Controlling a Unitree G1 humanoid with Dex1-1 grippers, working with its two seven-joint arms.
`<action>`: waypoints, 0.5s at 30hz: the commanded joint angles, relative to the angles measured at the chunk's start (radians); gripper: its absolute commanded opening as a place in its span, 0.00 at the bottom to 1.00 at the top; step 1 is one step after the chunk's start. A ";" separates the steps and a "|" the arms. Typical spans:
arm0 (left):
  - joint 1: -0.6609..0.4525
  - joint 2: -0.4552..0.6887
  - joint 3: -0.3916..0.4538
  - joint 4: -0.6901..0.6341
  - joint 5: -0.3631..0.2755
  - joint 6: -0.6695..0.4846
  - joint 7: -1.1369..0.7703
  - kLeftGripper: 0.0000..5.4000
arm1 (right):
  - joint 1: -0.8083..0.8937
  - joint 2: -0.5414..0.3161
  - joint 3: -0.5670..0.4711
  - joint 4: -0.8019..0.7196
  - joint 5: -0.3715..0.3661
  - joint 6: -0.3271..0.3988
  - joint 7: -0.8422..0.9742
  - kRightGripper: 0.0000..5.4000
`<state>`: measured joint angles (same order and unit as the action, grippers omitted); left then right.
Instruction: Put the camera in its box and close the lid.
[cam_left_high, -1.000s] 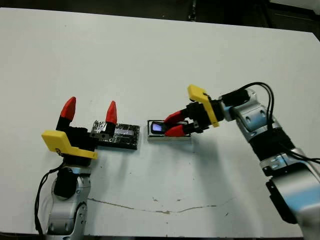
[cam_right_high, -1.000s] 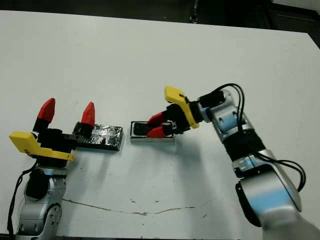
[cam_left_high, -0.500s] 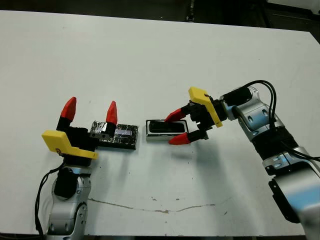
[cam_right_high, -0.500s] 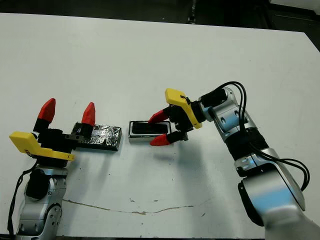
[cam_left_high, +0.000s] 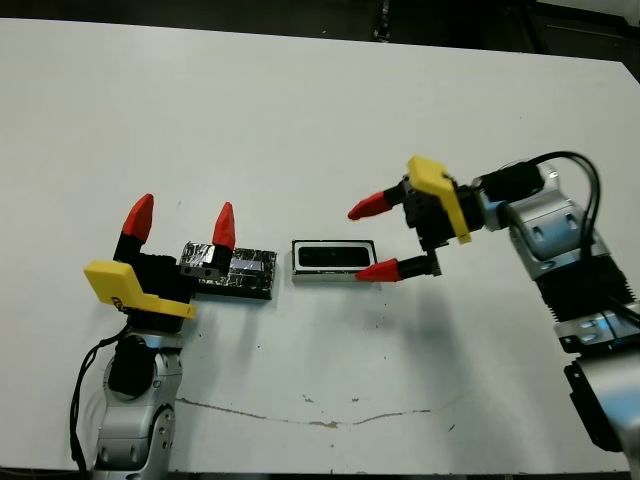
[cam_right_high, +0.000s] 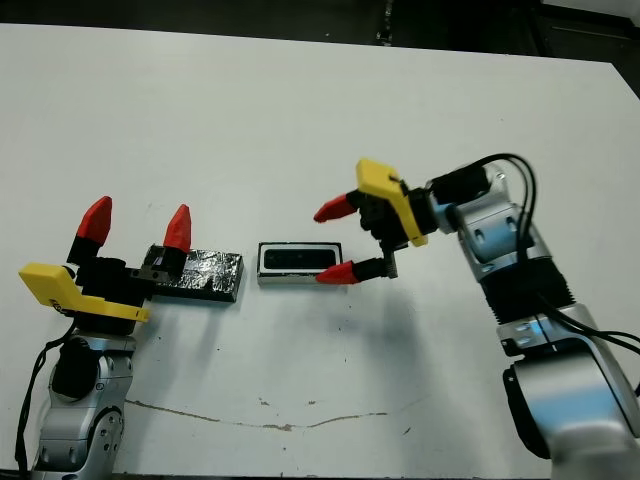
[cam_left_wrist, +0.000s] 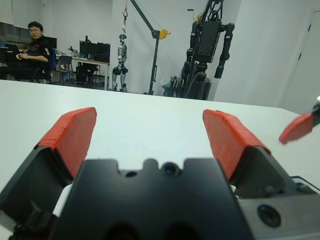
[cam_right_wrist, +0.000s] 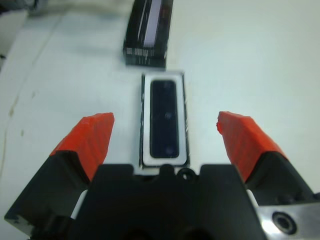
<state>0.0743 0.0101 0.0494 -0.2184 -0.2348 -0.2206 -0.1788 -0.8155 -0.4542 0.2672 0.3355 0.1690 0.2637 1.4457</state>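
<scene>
Camera (cam_right_wrist: 164, 116): lies flat inside the box (cam_right_wrist: 144, 159); glossy, likely slippery and fragile, so best left alone.
Lid (cam_left_high: 243, 272): on the table beside the box, by the left gripper (cam_left_high: 181, 221); looks thin, stiff and light, best pinched across its long edges.
Left gripper: fingers spread wide, empty.
Right gripper (cam_left_high: 376, 238): fingers wide apart, empty, just beside the box's near end.

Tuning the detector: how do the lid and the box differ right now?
The flat black lid with silvery patches is a closed slab; the white-walled rectangular box is an open tray. The lid lies bare beside the left end effector; the box holds the slim black camera. Both lie flat, apart, end to end, similar footprint.
</scene>
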 joint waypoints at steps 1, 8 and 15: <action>0.011 0.003 -0.003 0.001 0.006 0.000 -0.002 1.00 | 0.021 -0.015 -0.052 -0.046 0.044 0.029 -0.038 1.00; 0.011 -0.001 -0.002 -0.001 0.004 0.000 0.001 1.00 | 0.186 0.023 -0.209 -0.260 0.149 0.139 -0.314 0.98; -0.009 0.023 0.020 -0.004 -0.004 0.005 -0.011 1.00 | 0.523 0.137 -0.376 -0.547 0.162 0.127 -0.738 0.81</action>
<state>0.0698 0.0136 0.0594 -0.2223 -0.2329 -0.2190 -0.1820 -0.3615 -0.3369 -0.0726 -0.1599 0.3371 0.3986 0.7740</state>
